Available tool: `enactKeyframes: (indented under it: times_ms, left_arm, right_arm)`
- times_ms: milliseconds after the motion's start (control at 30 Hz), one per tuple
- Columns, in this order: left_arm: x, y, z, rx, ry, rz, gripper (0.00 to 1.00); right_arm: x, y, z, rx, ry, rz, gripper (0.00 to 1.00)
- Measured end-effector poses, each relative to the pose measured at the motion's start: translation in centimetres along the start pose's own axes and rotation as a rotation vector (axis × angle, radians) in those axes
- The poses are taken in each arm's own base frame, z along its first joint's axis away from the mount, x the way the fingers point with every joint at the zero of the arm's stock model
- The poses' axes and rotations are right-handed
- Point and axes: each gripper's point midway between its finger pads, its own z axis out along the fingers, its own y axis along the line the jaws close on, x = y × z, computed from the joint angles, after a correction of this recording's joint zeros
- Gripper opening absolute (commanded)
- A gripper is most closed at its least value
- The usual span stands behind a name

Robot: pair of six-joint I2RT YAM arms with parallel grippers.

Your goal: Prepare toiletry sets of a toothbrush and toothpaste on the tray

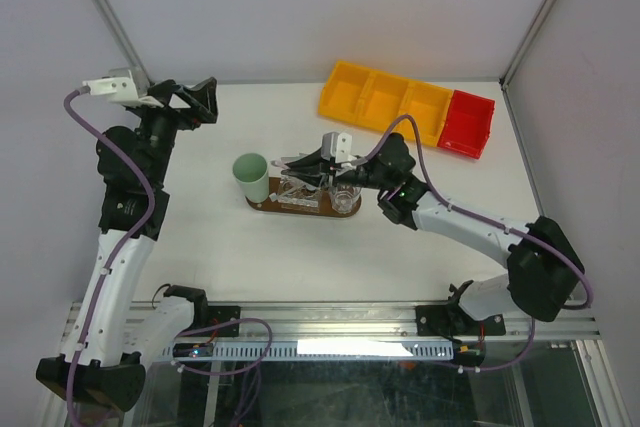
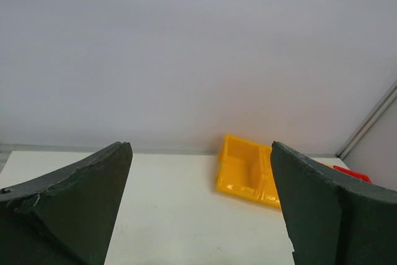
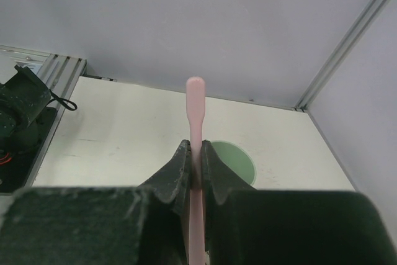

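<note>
Pale toothbrush (image 3: 195, 107) pinched in the right gripper (image 3: 193, 156)
It's over the wooden tray (image 1: 270, 207) by the green cup (image 1: 251, 175); left gripper (image 2: 201, 209) gapes wide, empty.

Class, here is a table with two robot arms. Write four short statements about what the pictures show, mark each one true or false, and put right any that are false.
1. The right pincer is shut on a slim pale pinkish toothbrush. True.
2. The left pincer grips a white tube. False: it is open, with nothing between its fingers.
3. In the top view, the small red plastic bin sits at the right end of the yellow divided plastic bin. True.
4. The mint-green cup stands inside the yellow divided plastic bin. False: it stands by the left end of the dark-brown oval wooden tray.
</note>
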Motion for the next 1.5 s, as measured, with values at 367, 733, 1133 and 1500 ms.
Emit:
enactKeyframes:
  times_ms: [367,733,1133,1500]
  left_arm:
    - [0.9,-1.7,-0.2,0.096,0.038,-0.025,0.99]
    - [2.3,-6.8,-6.3,0.230,0.392,-0.318,0.86]
    - [5.2,-8.2,-10.7,0.200,0.619,-0.534,0.70]
    - [6.6,-7.1,-10.9,0.093,0.678,-0.584,0.78]
  right_arm:
    - [2.1,0.2,1.8,-0.007,-0.030,0.057,0.00]
    - [2.1,-0.1,0.5,0.052,0.081,0.134,0.00]
    - [1.0,5.1,1.2,-0.062,0.139,0.198,0.00]
    - [0.6,8.4,4.7,-0.165,0.136,0.214,0.00]
